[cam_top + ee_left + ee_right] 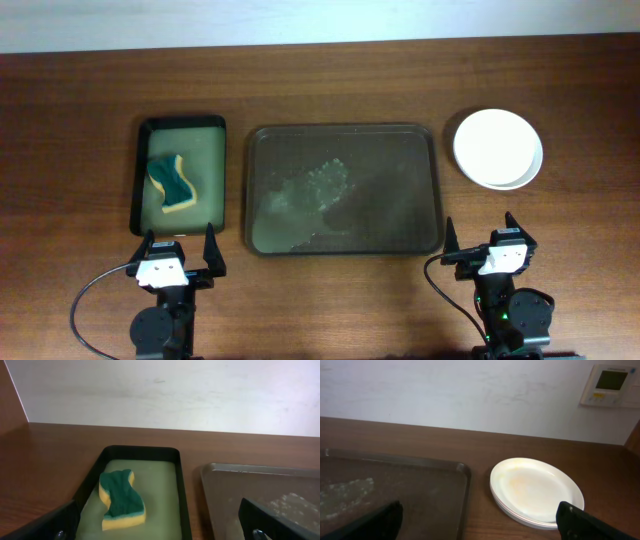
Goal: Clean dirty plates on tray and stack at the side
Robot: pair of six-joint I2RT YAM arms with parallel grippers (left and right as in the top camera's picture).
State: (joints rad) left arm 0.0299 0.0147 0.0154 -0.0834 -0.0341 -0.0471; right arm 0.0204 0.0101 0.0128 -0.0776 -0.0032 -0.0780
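- The left gripper [180, 238] is held well above the table [60, 150], with its jaws spread wide apart and nothing between them.
- The right gripper [480, 235] is likewise seen with its jaws wide apart and nothing gripped.
- Just ahead of the left jaws, a small black tray [180, 121] with a greenish inside is set on the table.
- A green and yellow sponge [171, 180] is laid in that black tray, green face up, towards its left half. Nothing else can be made out in it.
- Ahead of the left jaws and to their right, and ahead of the right jaws and to their left, the large dark brown tray [400, 200] is placed, just beside the black tray but apart from it.
- No plate is carried by the brown tray. Only a pale, wet-looking smear [320, 185] is seen on its floor.
- Ahead of the right jaws and slightly to their right, well apart from them, the plates [497, 148] are stacked on the bare table, near the brown tray's right rim but not touching it.
- A faint yellowish tint is seen on the top plate's face in the right wrist view. The number of plates in the stack cannot be told for certain.
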